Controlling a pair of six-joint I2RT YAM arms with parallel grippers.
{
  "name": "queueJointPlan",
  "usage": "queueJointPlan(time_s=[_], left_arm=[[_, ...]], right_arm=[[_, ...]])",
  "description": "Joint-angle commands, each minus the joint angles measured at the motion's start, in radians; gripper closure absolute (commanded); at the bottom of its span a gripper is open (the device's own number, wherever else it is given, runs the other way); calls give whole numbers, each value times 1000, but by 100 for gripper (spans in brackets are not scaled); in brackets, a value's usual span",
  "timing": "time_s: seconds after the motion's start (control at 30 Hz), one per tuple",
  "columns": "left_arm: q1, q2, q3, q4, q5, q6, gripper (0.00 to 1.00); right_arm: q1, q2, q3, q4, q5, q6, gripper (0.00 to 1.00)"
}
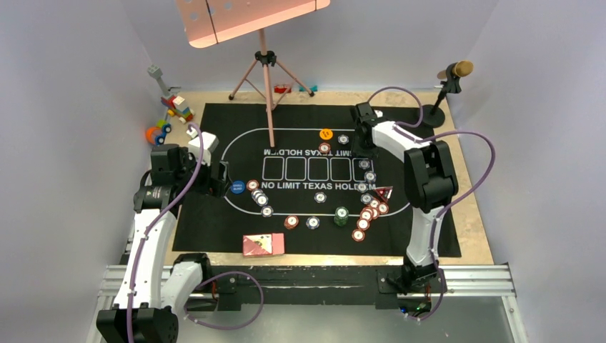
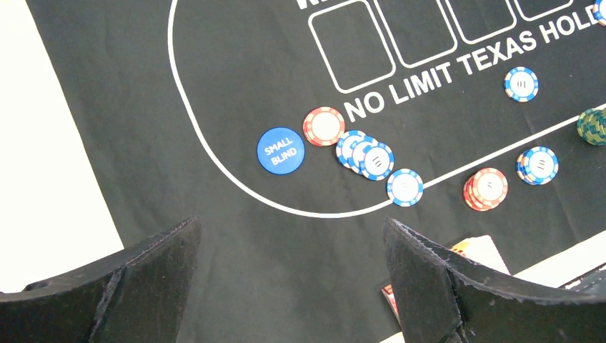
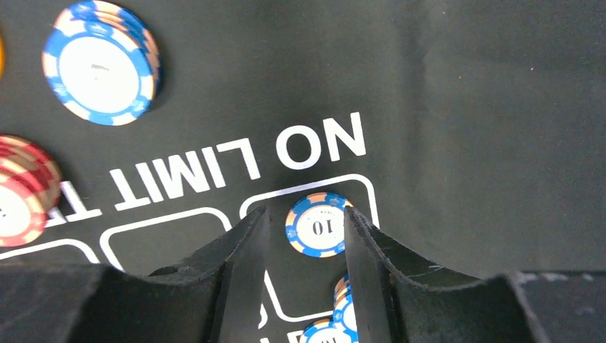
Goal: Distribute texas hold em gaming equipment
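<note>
Poker chips lie scattered on the black felt mat (image 1: 214,229). My right gripper (image 1: 365,145) (image 3: 305,210) hovers open at the mat's far right, its fingers either side of a blue "10" chip (image 3: 318,225) that lies flat on the mat, not gripped. More blue chips (image 3: 345,314) lie just on the near side of it. A blue stack (image 3: 100,61) and a red stack (image 3: 21,189) sit to its left. My left gripper (image 1: 218,179) (image 2: 291,223) is wide open and empty over the mat's left side. Ahead of it are the blue "small blind" button (image 2: 281,150), a red chip (image 2: 324,126) and overlapping blue chips (image 2: 364,153). The orange button (image 1: 326,133) lies at the far middle. The pink-red card box (image 1: 263,244) lies at the near edge.
A pink music stand's tripod (image 1: 266,71) stands at the mat's far edge. A microphone on a stand (image 1: 450,78) is at the far right. Colourful toy blocks (image 1: 175,107) lie at the far left. A cluster of red chips (image 1: 368,214) and a green stack (image 1: 341,214) lie near right.
</note>
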Motion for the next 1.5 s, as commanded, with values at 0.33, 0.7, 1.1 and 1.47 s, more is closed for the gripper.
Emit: queueJointPlan(time_s=[0.33, 0.7, 1.1, 1.47], left_arm=[[3, -9, -1, 21, 1, 22, 0], [3, -15, 0, 20, 3, 27, 0], [4, -18, -3, 24, -6, 24, 0], [3, -17, -4, 24, -8, 24, 0]], right_arm=[[2, -42, -99, -21, 50, 17, 65], [4, -188, -308, 15, 22, 29, 68], [4, -59, 2, 16, 24, -17, 66], [2, 17, 14, 0, 38, -1, 68]])
